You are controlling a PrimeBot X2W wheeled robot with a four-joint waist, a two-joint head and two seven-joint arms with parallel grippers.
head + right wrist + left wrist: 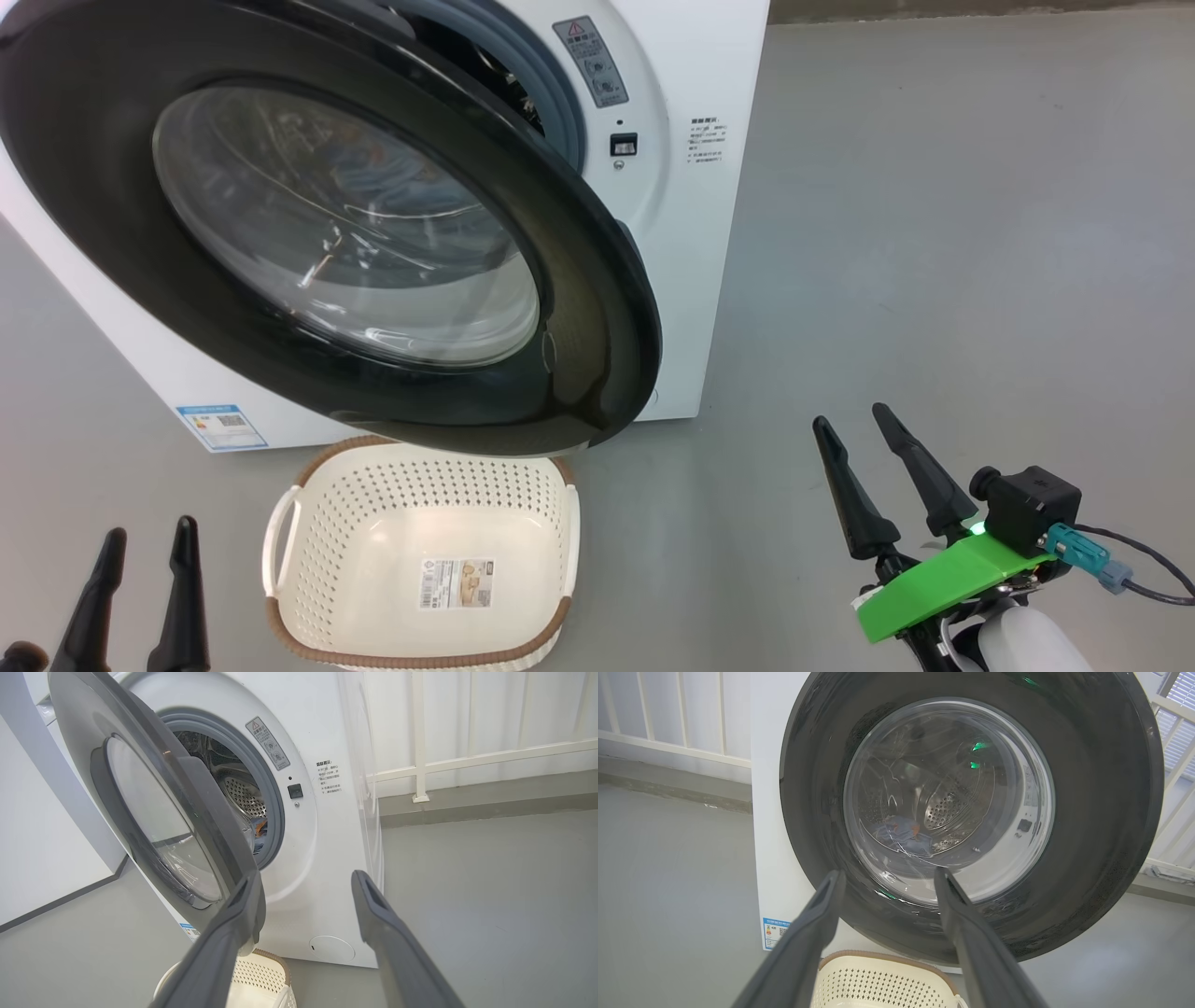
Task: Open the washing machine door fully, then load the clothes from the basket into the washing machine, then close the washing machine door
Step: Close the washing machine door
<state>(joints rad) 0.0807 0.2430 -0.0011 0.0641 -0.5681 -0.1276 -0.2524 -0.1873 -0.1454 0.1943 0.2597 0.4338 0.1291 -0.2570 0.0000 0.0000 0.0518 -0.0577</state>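
Left pincer (151, 527) and right pincer (850, 415) gape empty before the washing machine (695, 280); the clothes (901, 833) lie in its drum; press the washing machine door (597, 317) squarely near its free edge until latched.

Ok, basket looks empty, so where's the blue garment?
The blue garment lies low in the drum, left of centre, behind the door glass in the left wrist view.
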